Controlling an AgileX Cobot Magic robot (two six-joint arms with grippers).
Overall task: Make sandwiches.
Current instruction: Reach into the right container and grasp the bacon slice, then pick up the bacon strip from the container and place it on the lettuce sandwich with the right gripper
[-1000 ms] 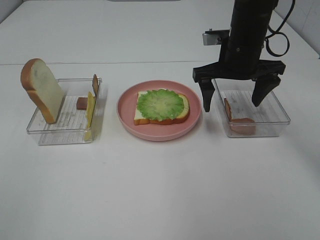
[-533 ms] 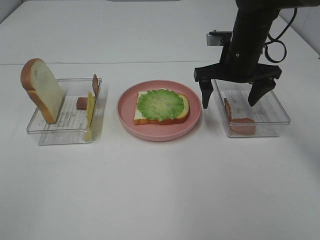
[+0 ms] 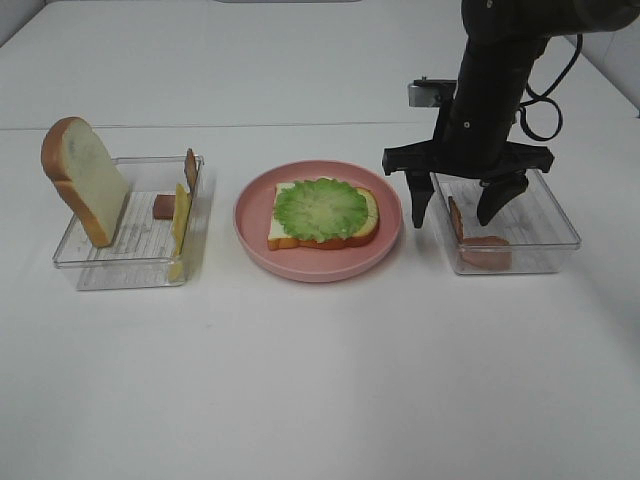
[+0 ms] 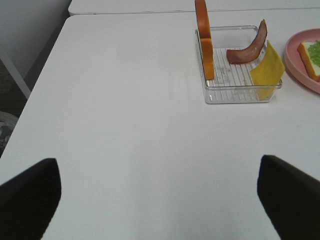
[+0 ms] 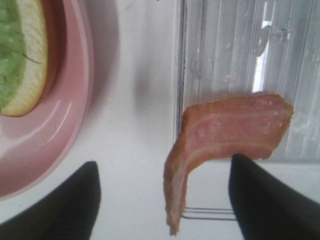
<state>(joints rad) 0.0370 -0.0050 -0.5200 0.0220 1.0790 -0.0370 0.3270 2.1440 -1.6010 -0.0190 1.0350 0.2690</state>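
The wall of the clear tray near the right edge of the desk is straddled by the right claw, partly open and holding nothing. The meat strip leaning there is best pinched alone, clear of the wall. The left claw is spread wide, empty. Counted: two bread slices, one on the mid-desk pink plate under the single lettuce leaf; one cheese square; seemingly two meat strips; two trays.

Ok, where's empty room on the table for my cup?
The wide bare table in front of the left tray, pink plate and right tray is free, also the strip behind the plate. It's crowded over the right tray, where the right end effector hangs.
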